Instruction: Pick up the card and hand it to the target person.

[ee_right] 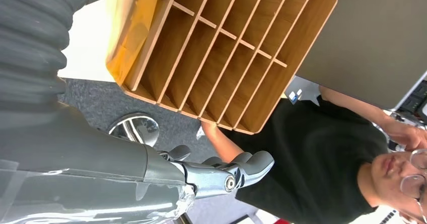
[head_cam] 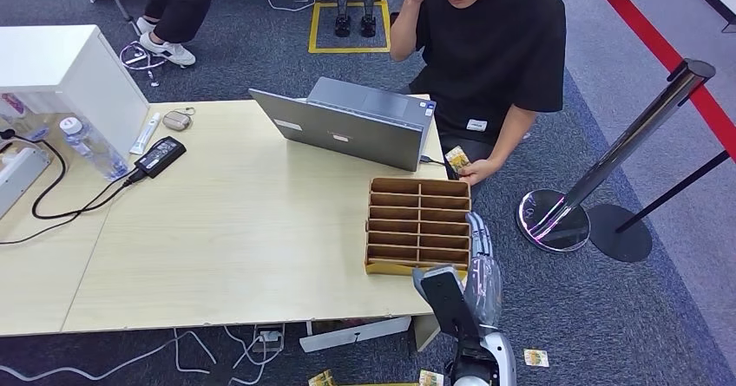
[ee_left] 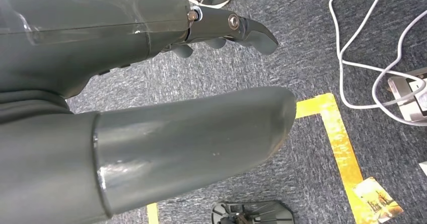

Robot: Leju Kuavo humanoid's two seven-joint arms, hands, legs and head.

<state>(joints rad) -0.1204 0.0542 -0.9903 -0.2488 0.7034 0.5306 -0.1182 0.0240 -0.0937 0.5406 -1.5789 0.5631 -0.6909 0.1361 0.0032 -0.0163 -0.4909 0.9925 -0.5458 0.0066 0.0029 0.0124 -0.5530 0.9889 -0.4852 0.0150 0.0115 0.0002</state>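
Note:
A person in a black shirt (head_cam: 490,43) sits behind the table and holds a small yellow-patterned card (head_cam: 456,158) in one hand (head_cam: 476,173), just past the far right corner of the wooden divider box (head_cam: 419,225). My right hand (head_cam: 480,260) reaches up along the right side of that box with its fingers (ee_right: 241,167) loosely extended and nothing in them. The card is about a hand's length beyond my fingertips. My left hand (ee_left: 221,30) hangs over the carpet, holding nothing, its thumb (ee_left: 201,143) apart from the dark fingers.
An open grey laptop (head_cam: 356,126) stands behind the box. A power adapter (head_cam: 159,156), cables and a water bottle (head_cam: 91,147) lie at the table's left. A stanchion base (head_cam: 553,219) stands to the right. Loose cards (head_cam: 535,357) (ee_left: 377,200) lie on the carpet by yellow floor tape (ee_left: 342,148).

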